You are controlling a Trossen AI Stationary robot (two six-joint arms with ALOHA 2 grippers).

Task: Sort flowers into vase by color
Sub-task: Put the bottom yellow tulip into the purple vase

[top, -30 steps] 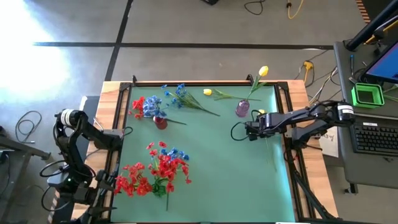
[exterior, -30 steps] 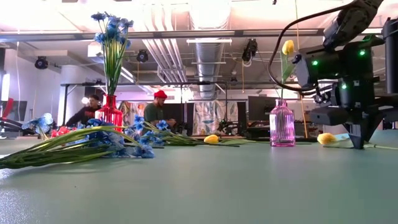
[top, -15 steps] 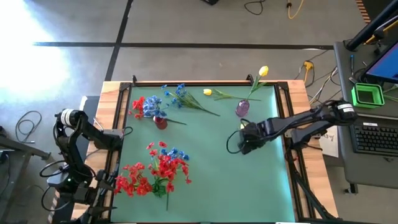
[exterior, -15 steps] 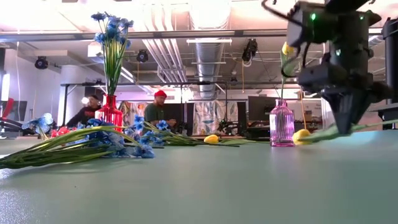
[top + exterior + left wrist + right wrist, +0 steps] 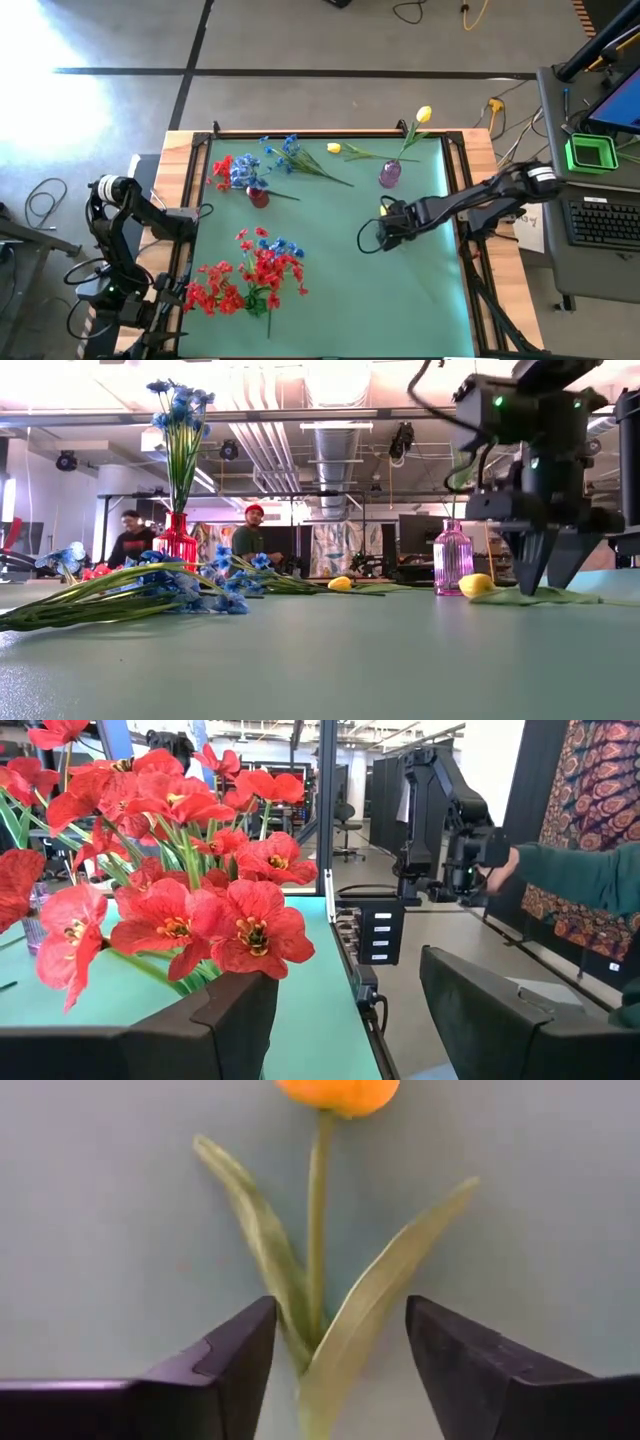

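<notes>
A yellow tulip lies flat on the green mat (image 5: pixel 330 300), its bud (image 5: pixel 384 208) (image 5: pixel 476 584) toward the far side and its stem and two leaves (image 5: pixel 318 1280) between my right gripper's fingers. My right gripper (image 5: pixel 386 226) (image 5: pixel 340 1350) is open and points down just above it, one finger on each side of the stem, touching nothing I can see. My left gripper (image 5: pixel 350 1020) is open and empty at the table's left edge (image 5: pixel 190 218), behind the red flowers (image 5: pixel 200 910). A pink vase (image 5: pixel 389 174) holds one yellow tulip (image 5: pixel 423 114). A red vase (image 5: pixel 258 197) holds blue flowers (image 5: pixel 180 405).
A pile of red flowers with some blue (image 5: pixel 255 272) lies at the near left. Loose blue flowers (image 5: pixel 292 152) and another yellow tulip (image 5: pixel 334 148) lie at the far side. People (image 5: pixel 250 540) stand in the room beyond; a hand (image 5: pixel 500 870) holds an arm there.
My right gripper has carried the yellow tulip from beside the pink vase toward the table's left and near edges, the bud lifted for a moment. It has then opened and let go; the tulip now lies flat on the mat.
</notes>
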